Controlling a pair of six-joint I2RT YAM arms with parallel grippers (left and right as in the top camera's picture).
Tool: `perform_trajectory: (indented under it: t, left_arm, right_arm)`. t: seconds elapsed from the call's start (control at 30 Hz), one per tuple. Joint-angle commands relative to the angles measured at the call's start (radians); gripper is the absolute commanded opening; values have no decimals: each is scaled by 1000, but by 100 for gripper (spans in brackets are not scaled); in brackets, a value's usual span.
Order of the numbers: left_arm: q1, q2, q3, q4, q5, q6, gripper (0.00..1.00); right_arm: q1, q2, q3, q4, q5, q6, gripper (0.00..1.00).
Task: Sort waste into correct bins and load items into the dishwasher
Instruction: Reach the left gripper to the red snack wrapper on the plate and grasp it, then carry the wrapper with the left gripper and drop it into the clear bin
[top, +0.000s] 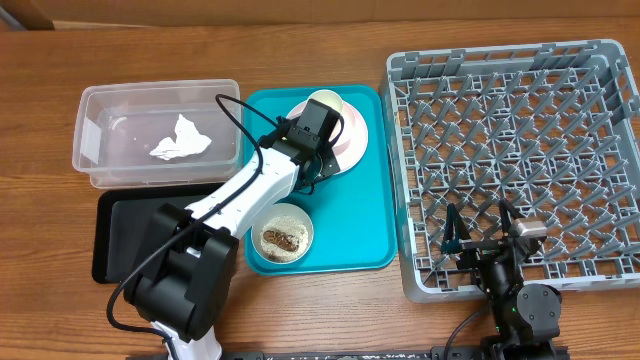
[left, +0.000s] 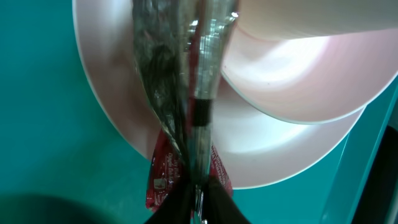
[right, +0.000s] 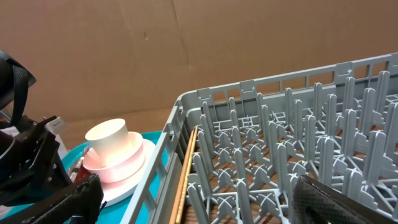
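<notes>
Wrapper pinched at plate edge

Left gripper was seen clamped on the red snack wrapper, at the rim of the pale-pink plate on the teal tray. Pink bowl with the pale cup in it was stacked on that plate. Right gripper was spread wide, grasping nothing, over the near edge of the grey dish rack. Napkin was seen in the clear tub; rice and brown lump in the grey-white bowl.
</notes>
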Motion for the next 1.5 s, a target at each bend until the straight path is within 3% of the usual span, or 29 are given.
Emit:
perform_trajectory:
  t: [0.0, 0.47, 0.7, 1.0, 1.47]
  left_arm:
    - [3, 16, 11, -2, -20, 64, 4]
    - [11, -51, 98, -82, -23, 116, 4]
    - [69, -167, 136, -166, -119, 143, 4]
    - [237, -261, 136, -182, -114, 220, 4]
    - [567, -202, 118, -237, -115, 250, 4]
  right_arm:
    - [1, -12, -10, 6, 2, 1, 100]
    - [1, -12, -10, 6, 2, 1, 100]
    - [1, -12, -10, 6, 2, 1, 100]
    - [1, -12, -10, 6, 2, 1, 100]
    - [1, -12, -10, 6, 2, 1, 100]
